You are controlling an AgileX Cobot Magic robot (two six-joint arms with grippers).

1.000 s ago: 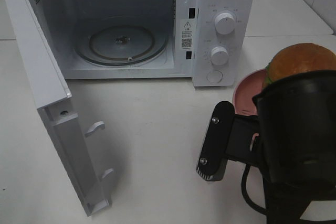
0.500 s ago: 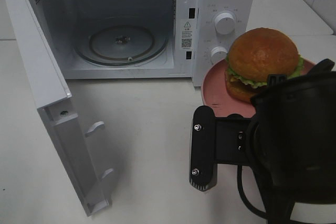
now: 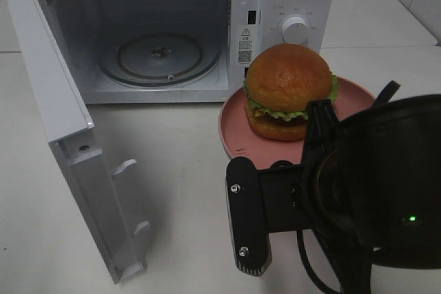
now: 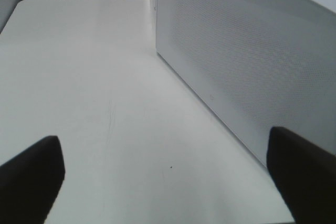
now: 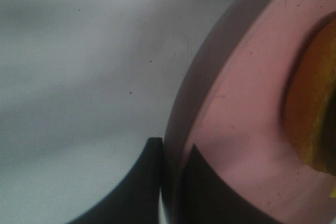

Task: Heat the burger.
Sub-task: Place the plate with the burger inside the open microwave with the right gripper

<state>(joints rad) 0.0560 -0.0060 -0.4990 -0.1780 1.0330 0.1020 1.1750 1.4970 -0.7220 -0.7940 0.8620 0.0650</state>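
Observation:
The burger, with a golden-brown bun and a lettuce frill, sits on a pink plate just in front of the microwave's control panel. My right gripper is shut on the plate's rim, one finger on each side, and the burger's edge shows beside it. In the high view the right arm hides the grip. The microwave's door stands open and its glass turntable is bare. My left gripper is open and empty beside the door's outer face.
The open door juts out over the table's left front. The microwave's upper knob is right behind the burger. White table lies between the door and the plate.
My right arm has carried the plate and burger to the left, from the far right edge to in front of the control panel. The microwave has not moved.

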